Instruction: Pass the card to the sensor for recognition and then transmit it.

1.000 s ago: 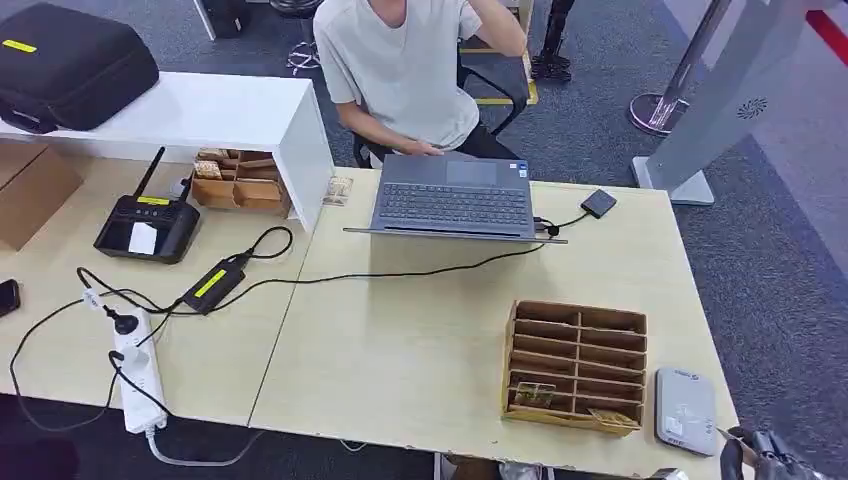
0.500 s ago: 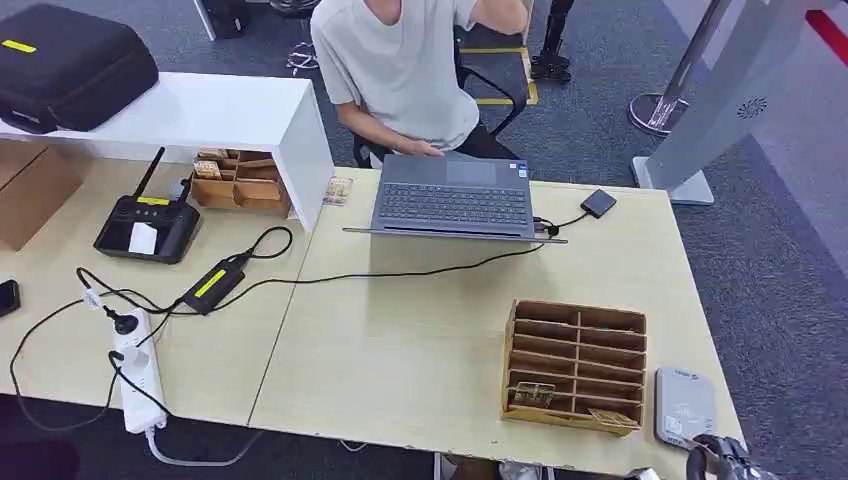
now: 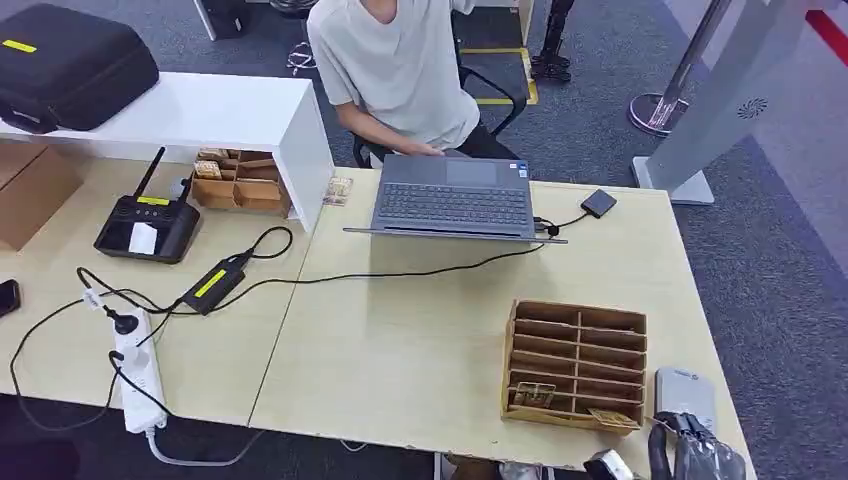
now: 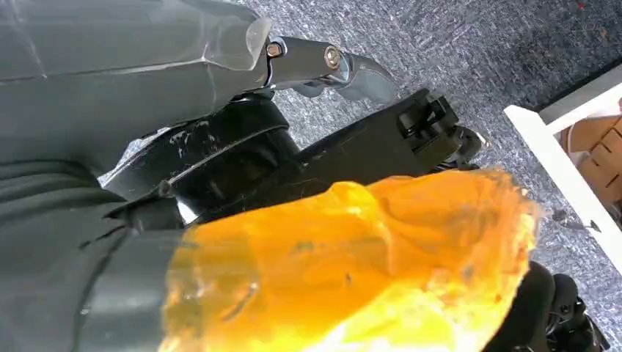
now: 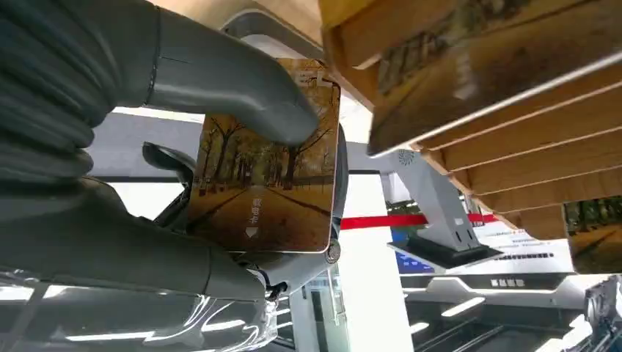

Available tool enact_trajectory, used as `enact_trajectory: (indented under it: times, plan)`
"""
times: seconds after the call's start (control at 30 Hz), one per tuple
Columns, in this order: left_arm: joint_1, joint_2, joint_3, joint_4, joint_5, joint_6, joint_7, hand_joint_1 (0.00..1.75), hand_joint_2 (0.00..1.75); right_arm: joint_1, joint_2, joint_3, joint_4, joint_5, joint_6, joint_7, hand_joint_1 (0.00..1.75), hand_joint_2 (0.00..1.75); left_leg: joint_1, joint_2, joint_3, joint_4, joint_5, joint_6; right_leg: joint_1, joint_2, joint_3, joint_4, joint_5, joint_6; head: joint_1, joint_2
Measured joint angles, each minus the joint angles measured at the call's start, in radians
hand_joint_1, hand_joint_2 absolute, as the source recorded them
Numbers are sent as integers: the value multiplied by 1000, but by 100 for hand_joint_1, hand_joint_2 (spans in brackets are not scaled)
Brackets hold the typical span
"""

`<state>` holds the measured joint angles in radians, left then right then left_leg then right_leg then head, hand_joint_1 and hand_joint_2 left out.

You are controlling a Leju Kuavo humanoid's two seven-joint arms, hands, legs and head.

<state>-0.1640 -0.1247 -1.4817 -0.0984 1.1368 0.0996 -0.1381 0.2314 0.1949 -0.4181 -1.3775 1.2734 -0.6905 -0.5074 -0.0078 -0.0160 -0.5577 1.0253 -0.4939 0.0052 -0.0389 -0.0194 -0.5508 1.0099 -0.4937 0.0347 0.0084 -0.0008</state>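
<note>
card: I've got it (image 5: 264, 183) pinched in right hand (image 3: 695, 452)
done: pickup
left: scan on near-right sensor (image 3: 686, 396), handover
left hand: grip unclear

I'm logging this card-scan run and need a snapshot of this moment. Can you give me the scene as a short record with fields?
right hand: at the table's near right corner, thumb pressed on a card
card: tree-lined avenue picture, held in the right hand
sensor: flat grey reader on the table, right of the organizer, just beyond the right hand
organizer: wooden slotted rack, cards in its nearest slots
left hand: hanging over grey carpet, open or shut unclear
person: seated behind an open laptop at the table's far side
</note>
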Motion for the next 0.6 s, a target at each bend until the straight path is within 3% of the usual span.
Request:
enact_trajectory:
  times: [0.6]
  plan:
    - [-1, 0, 0, 0, 2, -1, 13, 0, 0, -15, 9, 1, -5, 0, 0, 0, 175, 175, 0, 0, 0, 0, 0, 0, 0, 0, 0, 0, 0, 0, 0, 0]
